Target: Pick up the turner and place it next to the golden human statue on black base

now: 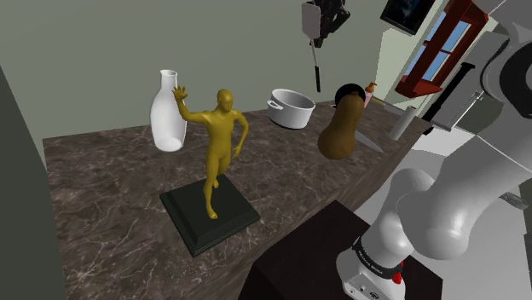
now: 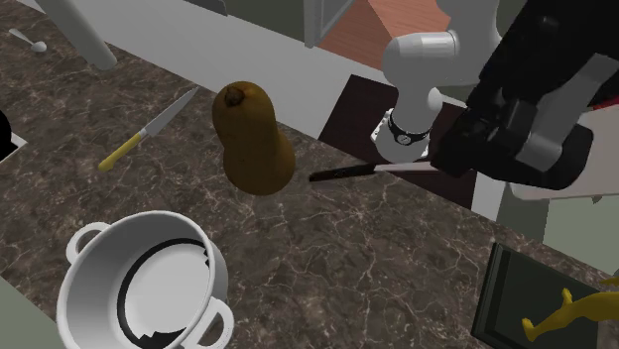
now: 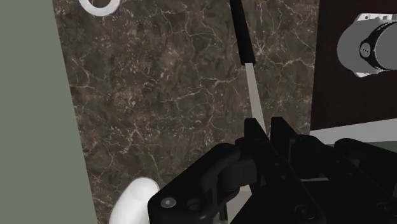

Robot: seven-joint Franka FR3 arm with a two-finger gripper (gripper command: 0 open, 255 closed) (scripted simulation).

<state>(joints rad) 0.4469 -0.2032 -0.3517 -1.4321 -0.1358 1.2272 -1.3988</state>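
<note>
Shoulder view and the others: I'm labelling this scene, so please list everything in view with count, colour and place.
turner: 1, grey blade, black handle, held aloft above the counter
statue: 1, golden, on a black base, counter's near part
vase: 1, white, behind the statue
pot: 1, white, far side, by the wall
squash: 1, brown, standing mid-counter
knife: 1, yellow handle, lying beside the squash
counter: 1, dark marbled
stand: 1, dark, against the counter
arm: 1, white
jaws: black, shut on the turner
</note>
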